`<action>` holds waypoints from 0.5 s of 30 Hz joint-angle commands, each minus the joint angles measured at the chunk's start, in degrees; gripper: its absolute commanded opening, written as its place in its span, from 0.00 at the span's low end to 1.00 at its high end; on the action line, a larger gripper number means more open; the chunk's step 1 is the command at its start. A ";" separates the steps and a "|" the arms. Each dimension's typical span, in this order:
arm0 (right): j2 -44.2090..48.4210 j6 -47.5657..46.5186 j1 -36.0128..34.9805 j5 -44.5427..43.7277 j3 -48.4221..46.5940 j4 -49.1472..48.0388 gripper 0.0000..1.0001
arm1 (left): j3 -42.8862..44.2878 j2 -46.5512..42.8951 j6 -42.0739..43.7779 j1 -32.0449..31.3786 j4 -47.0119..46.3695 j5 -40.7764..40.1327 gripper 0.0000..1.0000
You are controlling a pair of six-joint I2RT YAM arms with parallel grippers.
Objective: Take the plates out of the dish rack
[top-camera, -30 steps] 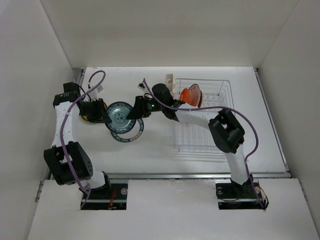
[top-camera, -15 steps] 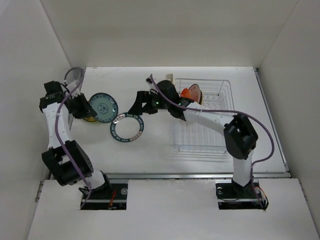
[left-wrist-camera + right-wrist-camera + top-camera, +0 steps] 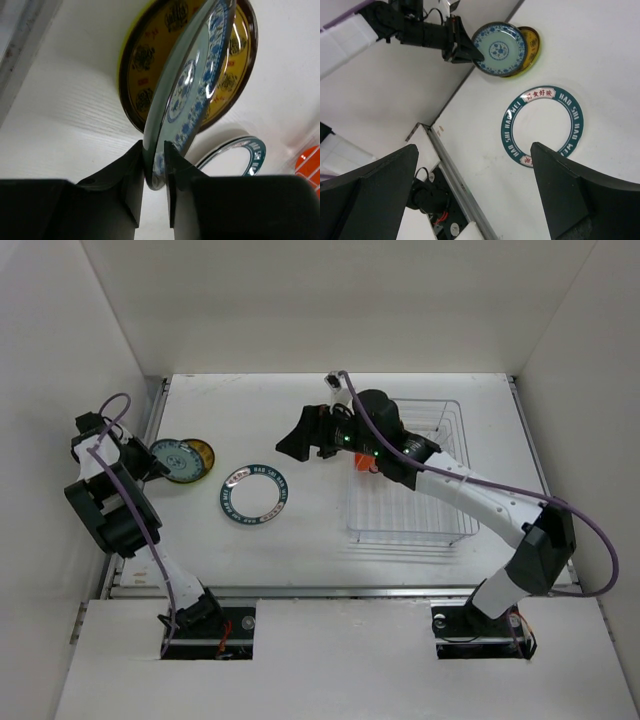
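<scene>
A white table [image 3: 300, 540] is observed, its top matte with a faint grain. It is enclosed on three sides by plain white walls: a far wall [image 3: 330, 300], a left wall [image 3: 60, 390] and a right wall [image 3: 590, 390]. A thin metal strip [image 3: 340, 591] is fitted along the near edge of the table, and similar strips are noted at its left and right edges. A white board [image 3: 340, 660] is set nearer still. Lighting is even; only soft shadows are cast.
</scene>
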State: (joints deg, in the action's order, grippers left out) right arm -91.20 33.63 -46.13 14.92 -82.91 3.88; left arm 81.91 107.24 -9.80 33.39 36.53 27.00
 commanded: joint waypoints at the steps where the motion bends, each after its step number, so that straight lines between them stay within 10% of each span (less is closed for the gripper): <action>1: 3.30 -1.81 -0.98 -2.00 1.44 2.62 1.00 | 5.53 0.42 -1.54 0.01 -0.34 -0.20 0.20; 4: 4.88 -2.34 -0.98 -2.61 2.85 2.62 1.00 | 10.98 5.16 1.00 -1.47 8.09 -6.78 0.55; 8: 6.30 -2.34 -0.98 -3.23 3.37 2.62 1.00 | 13.63 8.51 5.22 -4.02 13.91 -9.25 0.74; 15: 8.49 -1.55 -0.98 -11.98 1.54 10.31 1.00 | 14.34 5.18 8.40 -7.19 17.08 -15.39 0.82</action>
State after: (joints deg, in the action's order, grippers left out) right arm -85.27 31.83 -46.61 10.02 -79.68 9.02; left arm 94.65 117.05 -4.10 26.76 49.78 15.55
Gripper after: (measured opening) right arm 0.999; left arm 0.819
